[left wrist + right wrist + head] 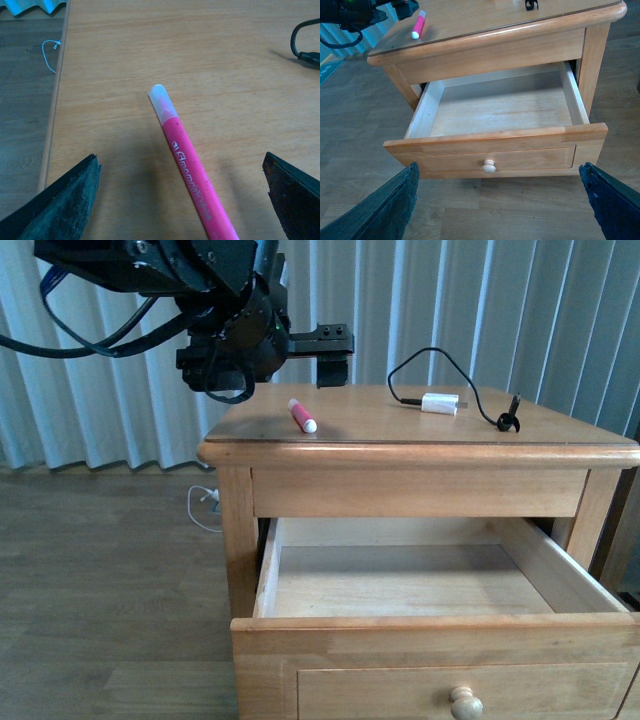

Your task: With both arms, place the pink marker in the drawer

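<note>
The pink marker (302,416) with its white cap lies on the left part of the nightstand top (380,425); it also shows in the right wrist view (418,24). My left gripper (333,368) hovers above it, open. In the left wrist view the marker (192,170) lies between the wide-apart fingers of the left gripper (181,165), untouched. The drawer (400,680) is pulled out, its inside bare. My right gripper (498,167) is open above the floor in front of the drawer front (530,159) and its knob (489,166); it is out of the front view.
A white charger plug (440,403) with a black cable (440,358) lies at the back right of the top. A thin white cable (205,505) lies on the wooden floor left of the nightstand. Curtains (560,310) hang behind.
</note>
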You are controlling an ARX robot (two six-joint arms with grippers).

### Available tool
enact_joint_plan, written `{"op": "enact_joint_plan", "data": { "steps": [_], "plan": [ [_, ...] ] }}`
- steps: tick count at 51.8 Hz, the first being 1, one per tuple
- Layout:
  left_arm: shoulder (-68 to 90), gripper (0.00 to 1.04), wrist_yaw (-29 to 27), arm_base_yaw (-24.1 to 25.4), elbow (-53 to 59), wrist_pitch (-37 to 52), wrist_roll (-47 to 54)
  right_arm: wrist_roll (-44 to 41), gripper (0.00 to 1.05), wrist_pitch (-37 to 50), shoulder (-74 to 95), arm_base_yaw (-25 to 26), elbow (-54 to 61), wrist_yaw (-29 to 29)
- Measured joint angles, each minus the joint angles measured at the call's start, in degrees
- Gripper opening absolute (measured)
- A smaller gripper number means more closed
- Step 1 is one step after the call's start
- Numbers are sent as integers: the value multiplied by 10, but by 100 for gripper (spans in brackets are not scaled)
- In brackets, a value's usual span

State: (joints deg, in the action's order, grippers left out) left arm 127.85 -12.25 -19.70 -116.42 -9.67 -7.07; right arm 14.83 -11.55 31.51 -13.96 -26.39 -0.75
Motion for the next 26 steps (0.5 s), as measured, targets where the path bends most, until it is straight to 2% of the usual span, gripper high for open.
{"op": "enact_joint_plan", "data": {
  "steps": [11,26],
  "plan": [
    [49,99,-22,-7,-59,-50,13,0,96,0,0,0,0,0],
    [67,99,-6,-6,-84,-84,16,0,96,0,0,0,0,0]
  ]
}}
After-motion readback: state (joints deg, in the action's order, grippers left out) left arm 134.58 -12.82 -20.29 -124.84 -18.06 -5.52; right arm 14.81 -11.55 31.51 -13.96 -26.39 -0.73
